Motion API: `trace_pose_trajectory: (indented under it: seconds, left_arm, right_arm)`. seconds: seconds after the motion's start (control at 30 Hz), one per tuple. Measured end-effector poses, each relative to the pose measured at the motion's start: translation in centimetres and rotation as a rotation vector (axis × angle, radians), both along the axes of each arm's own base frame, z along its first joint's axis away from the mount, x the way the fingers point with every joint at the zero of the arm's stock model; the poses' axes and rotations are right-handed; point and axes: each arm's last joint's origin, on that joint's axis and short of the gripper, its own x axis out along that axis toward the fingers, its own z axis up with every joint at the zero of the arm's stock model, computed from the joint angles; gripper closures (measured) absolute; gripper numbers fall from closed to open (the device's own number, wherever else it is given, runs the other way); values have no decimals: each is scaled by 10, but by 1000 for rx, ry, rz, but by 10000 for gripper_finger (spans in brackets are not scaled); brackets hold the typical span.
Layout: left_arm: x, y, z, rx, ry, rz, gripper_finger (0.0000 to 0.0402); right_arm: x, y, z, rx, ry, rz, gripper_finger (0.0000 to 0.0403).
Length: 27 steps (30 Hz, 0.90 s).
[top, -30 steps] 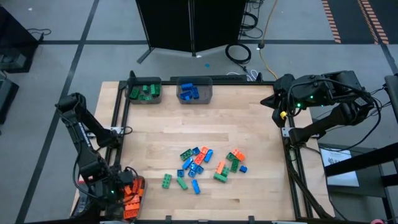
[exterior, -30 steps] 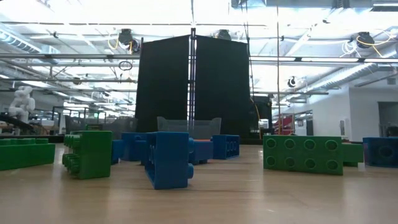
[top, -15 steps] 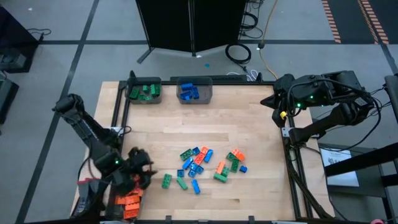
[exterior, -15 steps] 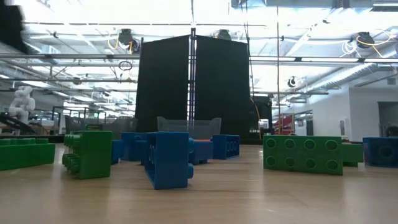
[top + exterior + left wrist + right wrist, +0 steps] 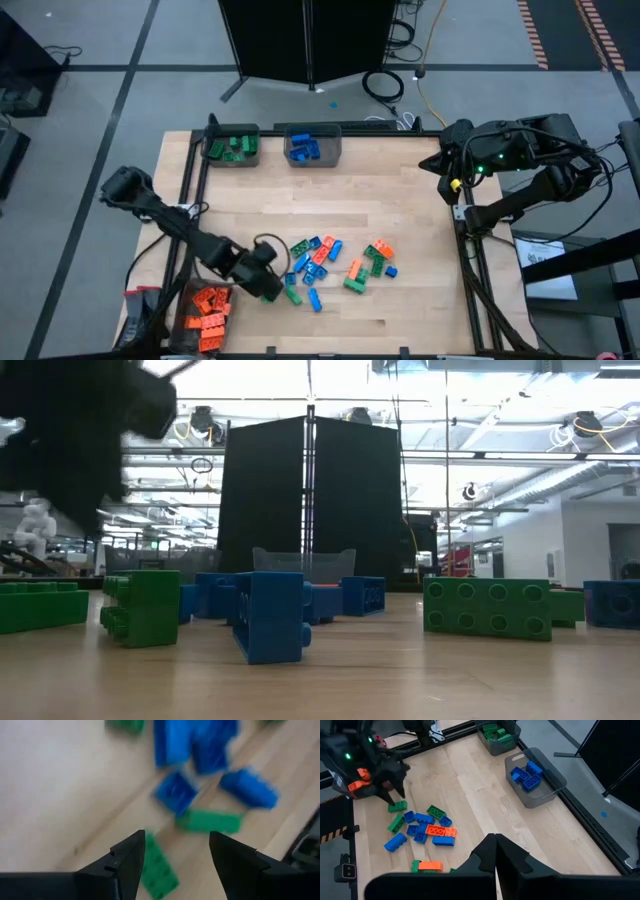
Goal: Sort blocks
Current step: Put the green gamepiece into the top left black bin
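Hovering over the near-left edge of the loose blocks (image 5: 330, 262), with the left gripper (image 5: 268, 281) spread and holding nothing; showing, in its wrist view, both dark fingers (image 5: 127, 860) parted above a flat green brick (image 5: 156, 868), with another green brick (image 5: 209, 821) and several blue bricks (image 5: 175, 792) just beyond. Lying scattered in the middle of the wooden table (image 5: 400, 190), a mix of orange, green and blue pieces, some touching, some a little apart. Sitting at the table's far edge, a grey bin of green bricks (image 5: 233, 147) and, just beside it, a grey bin of blue bricks (image 5: 312, 146). Resting at the table's near-left corner, a container of orange bricks (image 5: 208, 309). Waiting at the far-right corner of the table, well apart from the pile, the right gripper (image 5: 495, 851) with its fingers pressed together. Looming dark and blurred at the upper left of the low view, the left arm (image 5: 75, 430), above a green brick (image 5: 145, 607) and a blue brick (image 5: 270, 616) standing on the wood.
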Motion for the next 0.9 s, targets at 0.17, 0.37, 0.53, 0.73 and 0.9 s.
trace_pose_trajectory:
  seconds: [0.17, 0.37, 0.53, 0.73, 0.9]
  left_arm:
    - [4, -10, -13, -68, 156, 70, 181]
    - [14, -17, -3, -13, 252, 112, 181]
    - [25, -25, 0, -10, 291, 155, 181]
    - [35, -35, -14, -66, 391, 181, 181]
    - [32, -36, -27, -69, 494, 219, 181]
  right_arm:
    - [0, 0, 0, -16, 5, 15, 403]
    - [0, 0, 0, -24, 8, 22, 403]
    - [0, 0, 0, -24, 8, 22, 403]
    - [-1, 0, -1, -33, 26, 30, 403]
    - [-1, 0, -1, -42, 30, 38, 403]
